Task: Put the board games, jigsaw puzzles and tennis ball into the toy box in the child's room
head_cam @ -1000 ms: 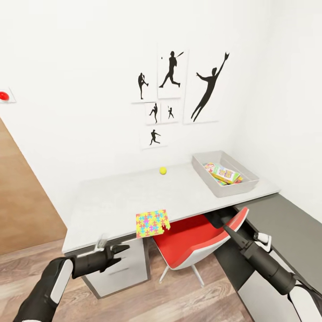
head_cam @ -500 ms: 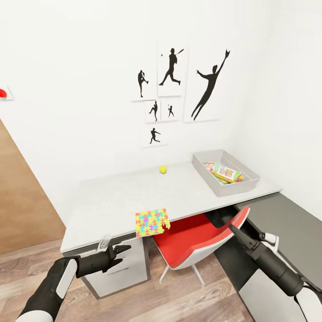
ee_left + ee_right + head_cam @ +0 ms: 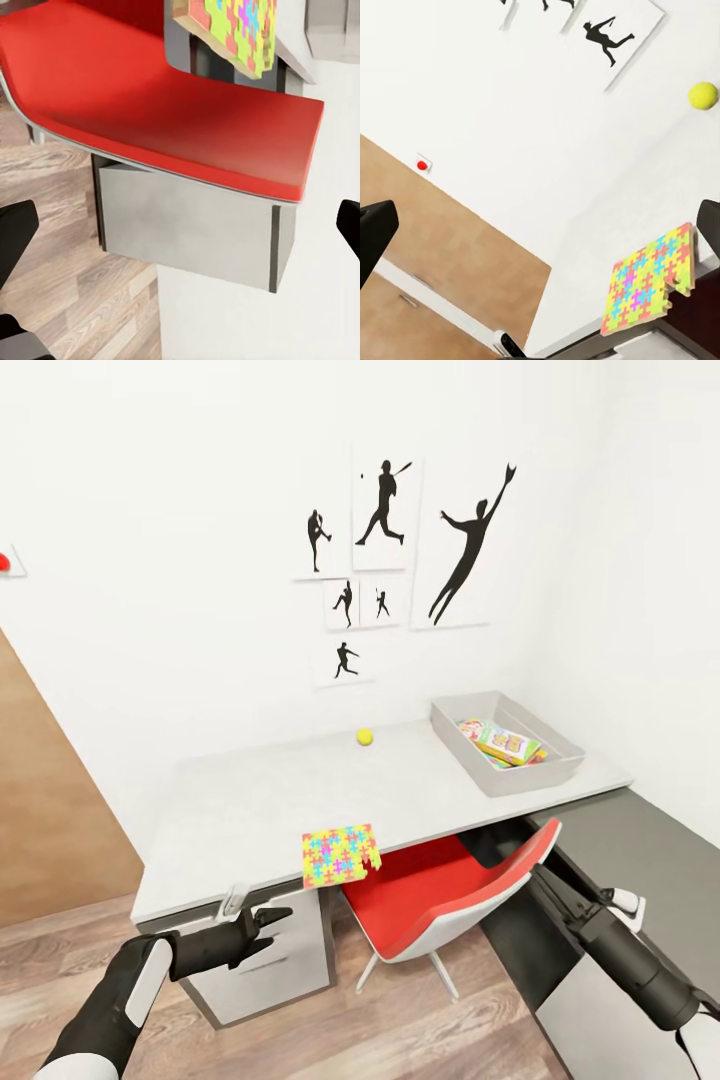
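On the tabltop's front edge a jigsaw puzzle (image 3: 341, 855) is seen overhanging; tennis ball (image 3: 364, 737) lies farther back. Left pincer (image 3: 268, 929) is spread wide, right pincer's (image 3: 548, 884) spread likewise wide.

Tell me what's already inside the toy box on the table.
The toy box holds colourful flat printed boxes, stacked and overlapping, so their number is unclear; anything beneath them or behind the near wall is hidden. One jigsaw puzzle and the tennis ball lie outside on the table.
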Controlling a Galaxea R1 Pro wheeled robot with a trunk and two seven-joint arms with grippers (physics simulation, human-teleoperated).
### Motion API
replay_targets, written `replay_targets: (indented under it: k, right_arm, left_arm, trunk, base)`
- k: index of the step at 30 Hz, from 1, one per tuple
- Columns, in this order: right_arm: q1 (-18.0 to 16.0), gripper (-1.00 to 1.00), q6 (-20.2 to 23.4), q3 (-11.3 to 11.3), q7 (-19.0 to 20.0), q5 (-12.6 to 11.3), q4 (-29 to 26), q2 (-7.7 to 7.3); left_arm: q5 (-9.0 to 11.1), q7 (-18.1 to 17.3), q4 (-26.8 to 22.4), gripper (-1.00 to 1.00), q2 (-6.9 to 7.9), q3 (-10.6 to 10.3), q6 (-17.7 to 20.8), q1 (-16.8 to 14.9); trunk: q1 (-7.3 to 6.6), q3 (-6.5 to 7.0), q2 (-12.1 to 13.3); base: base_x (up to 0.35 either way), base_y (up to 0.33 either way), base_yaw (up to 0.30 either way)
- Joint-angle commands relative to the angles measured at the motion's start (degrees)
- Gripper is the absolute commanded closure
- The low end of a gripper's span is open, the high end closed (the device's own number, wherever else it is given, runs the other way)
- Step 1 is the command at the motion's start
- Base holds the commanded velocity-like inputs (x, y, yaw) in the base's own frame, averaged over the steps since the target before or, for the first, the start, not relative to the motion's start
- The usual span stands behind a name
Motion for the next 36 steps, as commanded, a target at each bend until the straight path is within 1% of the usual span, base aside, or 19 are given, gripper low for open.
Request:
replay_targets:
  k: [1,5,8,11,14,16,20,24,28,29,31,36]
  right_arm:
    - [-0.02,-1.0,0.59,-0.05,0.04,-0.58,-0.04,0.19]
    - [0.0,-1.0,0.83,-0.02,0.27,-0.99,-0.22,0.56]
    - [-0.04,-1.0,0.87,0.0,0.35,-1.13,-0.22,0.67]
    - [-0.06,-1.0,0.95,0.04,0.41,-1.25,-0.04,0.7]
    - [-0.06,-1.0,0.9,0.18,0.49,-1.27,0.09,0.82]
    - [-0.06,-1.0,0.89,0.3,0.47,-1.25,0.39,0.9]
    - [-0.1,-1.0,0.76,0.49,0.54,-1.15,0.59,1.0]
    - [-0.08,-1.0,0.6,0.63,0.64,-1.15,0.68,1.04]
    - [-0.08,-1.0,0.52,0.62,0.72,-1.19,0.94,1.01]
    - [-0.07,-1.0,0.49,0.62,0.73,-1.2,1.04,1.02]
    - [-0.09,-1.0,0.46,0.62,0.76,-1.18,1.17,1.04]
    - [-0.1,-1.0,0.45,0.62,0.77,-1.13,1.25,1.04]
  left_arm:
    - [-0.15,-0.27,0.0,-1.0,-0.03,0.12,0.25,-0.04]
    - [0.02,-0.27,0.0,-1.0,-0.3,0.13,0.07,-0.04]
    - [0.25,-0.33,0.0,-1.0,-0.83,0.19,-0.55,-0.04]
    - [0.27,-0.51,0.05,-1.0,-2.32,0.18,-3.28,-0.04]
    - [0.27,-0.82,0.45,-1.0,-2.82,0.19,-4.27,-0.04]
    - [0.33,-1.29,0.7,-1.0,-2.77,0.34,-4.38,-0.04]
    - [0.44,-2.75,0.84,-1.0,-2.4,0.58,-4.31,-0.04]
    - [0.46,-5.76,0.87,-1.0,-1.12,0.7,-4.09,-0.04]
    - [0.43,-12.06,0.88,-1.0,0.38,0.69,-2.84,-0.04]
    - [0.39,-13.66,0.88,-1.0,0.57,0.68,-2.46,-0.04]
    - [0.3,-15.64,0.88,-1.0,0.78,0.67,-2.07,-0.04]
    - [0.21,-16.97,0.88,-1.0,0.95,0.66,-1.85,-0.04]
  trunk:
    - [0.23,-0.25,-0.47]
    - [1.11,-0.97,-2.07]
    - [1.77,-1.51,-3.27]
    - [2.43,-2.05,-4.48]
    - [3.09,-2.59,-5.68]
    - [3.53,-2.95,-6.48]
    - [4.41,-3.66,-8.09]
    - [5.28,-4.38,-9.69]
    - [6.16,-5.1,-11.3]
    - [6.38,-5.28,-11.7]
    - [6.82,-5.64,-12.5]
    - [7.92,-6.54,-14.5]
  base:
    - [0.0,0.0,0.0]
    - [0.0,0.0,0.0]
    - [0.0,0.0,0.0]
    - [0.0,0.0,0.0]
    - [0.0,0.0,0.0]
    - [0.0,0.0,0.0]
    - [0.0,0.0,0.0]
    - [0.0,0.0,0.0]
    - [0.0,0.0,0.0]
    - [0.0,0.0,0.0]
    - [0.0,0.0,0.0]
    - [0.0,0.0,0.0]
